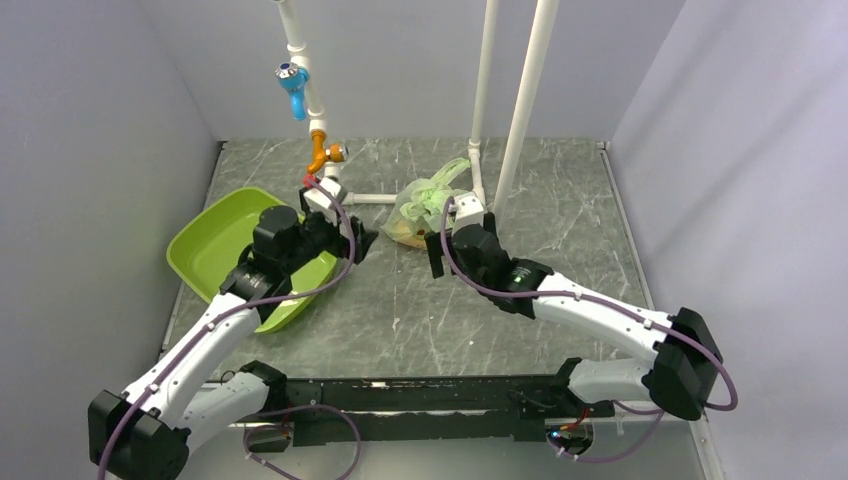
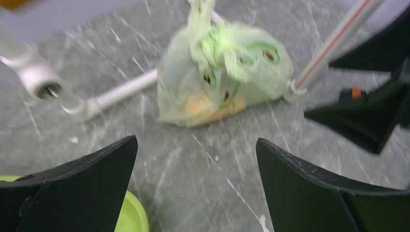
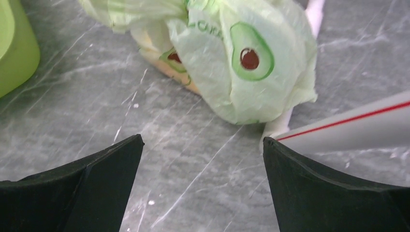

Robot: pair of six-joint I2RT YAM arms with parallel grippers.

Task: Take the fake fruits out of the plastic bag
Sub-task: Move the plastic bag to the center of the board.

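Note:
The plastic bag lies tied shut on the grey table by the white pipes, pale green with avocado prints. It also shows in the left wrist view and the right wrist view. An orange-yellow fruit shape shows through its lower part, also in the right wrist view; the other fruits are hidden inside. My left gripper is open and empty, left of the bag. My right gripper is open and empty, just in front of the bag.
A lime-green tray sits at the left under the left arm. White upright pipes stand right behind the bag. A pipe with blue and orange valves hangs at the back. Walls close both sides.

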